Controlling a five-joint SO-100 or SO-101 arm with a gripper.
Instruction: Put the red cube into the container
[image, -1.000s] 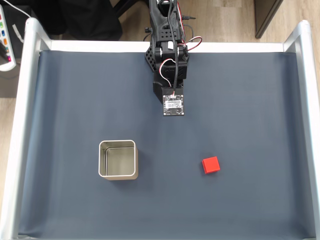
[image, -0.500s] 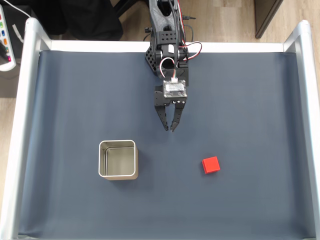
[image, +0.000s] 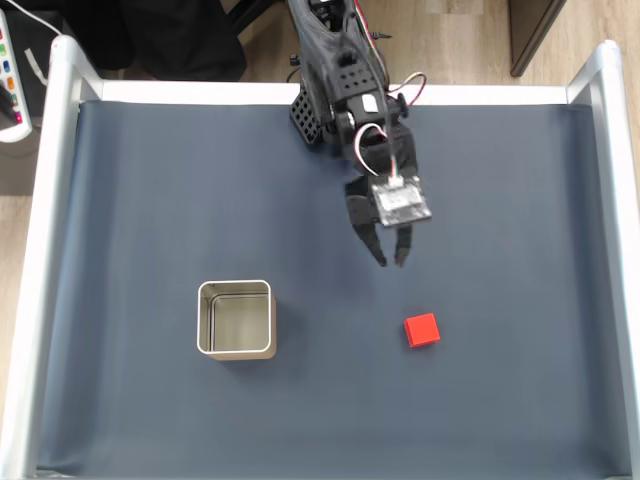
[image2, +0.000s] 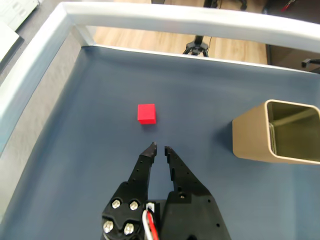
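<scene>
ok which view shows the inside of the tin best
The fixed view: it looks down into the tin at a slight slant, so much of the shiny floor and mainly the left and back inner walls show. The wrist view sees the tin from the side at the frame's right edge, showing one outer wall and part of the interior.

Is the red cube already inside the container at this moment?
No: in the fixed view the red cube sits on the dark mat well to the right of the container, whose inside is empty.

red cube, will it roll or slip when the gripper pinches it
The cube probably won't roll: it sits flat on the mat. Its plain, smooth-looking faces could slip if pinched off-centre. It looks rigid and small, so likely light. The gripper is nearly closed, apart from it.
</scene>
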